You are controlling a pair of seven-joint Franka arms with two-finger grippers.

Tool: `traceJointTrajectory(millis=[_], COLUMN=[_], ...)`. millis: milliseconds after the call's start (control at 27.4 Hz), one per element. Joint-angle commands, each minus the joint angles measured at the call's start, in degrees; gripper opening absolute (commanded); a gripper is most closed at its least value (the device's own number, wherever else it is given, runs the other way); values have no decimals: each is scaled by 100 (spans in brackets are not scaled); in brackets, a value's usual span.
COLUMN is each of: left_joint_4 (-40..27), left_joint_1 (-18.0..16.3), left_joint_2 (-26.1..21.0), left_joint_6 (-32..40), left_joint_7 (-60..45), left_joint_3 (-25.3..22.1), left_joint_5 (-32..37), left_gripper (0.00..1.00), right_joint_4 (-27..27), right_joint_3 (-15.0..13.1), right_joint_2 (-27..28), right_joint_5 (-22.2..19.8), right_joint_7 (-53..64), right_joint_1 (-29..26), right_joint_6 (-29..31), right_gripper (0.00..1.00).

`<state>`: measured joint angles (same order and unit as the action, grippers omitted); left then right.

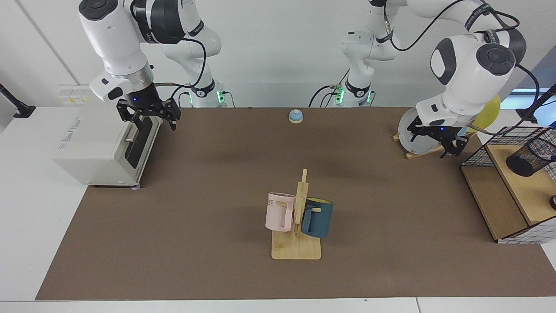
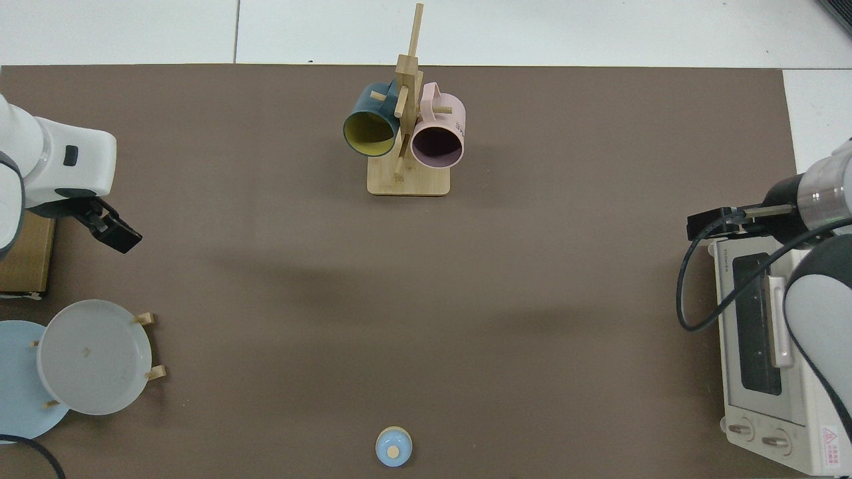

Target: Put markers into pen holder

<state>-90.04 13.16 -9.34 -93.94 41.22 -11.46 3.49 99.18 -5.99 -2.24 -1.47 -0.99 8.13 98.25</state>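
Observation:
The pen holder (image 1: 527,159), a small black mesh cup, stands tilted on the wooden shelf of the wire basket (image 1: 478,153) at the facing view's far right. Something blue shows at its mouth; I cannot tell whether it is one of the markers. My left gripper (image 1: 435,141) hangs open and empty in front of the plate rack, well clear of the pen holder. In the top view the left gripper (image 2: 114,231) is at the left edge. My right gripper (image 1: 149,116) waits open above the toaster oven's door, and the top view has the right gripper (image 2: 713,223) at its right side.
A white toaster oven (image 1: 102,145) sits at the facing view's left. A wooden mug tree (image 1: 299,226) with a pink and a teal mug stands mid-table near the front. A plate rack with a grey plate (image 1: 408,137) and a small blue bell (image 1: 296,116) are at the back.

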Motion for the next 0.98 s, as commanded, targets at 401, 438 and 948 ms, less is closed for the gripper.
traceJointTrajectory(millis=[401,438,948], left_joint_4=[-119,-93,-57], left_joint_1=[-1483,-1483,-1544], left_joint_2=[609,600,662], left_joint_6=[605,596,561], left_joint_7=[-2468,-2635,-4096], left_joint_3=[2042,2042,1893], left_joint_5=[-102,-103,-111], left_gripper=[100,100,100], right_joint_4=[67,67,67], right_joint_3=[71,71,71], right_joint_2=[-84,-84,-84], right_joint_5=[24,24,24], right_joint_7=[160,160,160], right_joint_1=[-110,-110,-110], right_joint_6=[10,10,10], right_gripper=[100,100,100])
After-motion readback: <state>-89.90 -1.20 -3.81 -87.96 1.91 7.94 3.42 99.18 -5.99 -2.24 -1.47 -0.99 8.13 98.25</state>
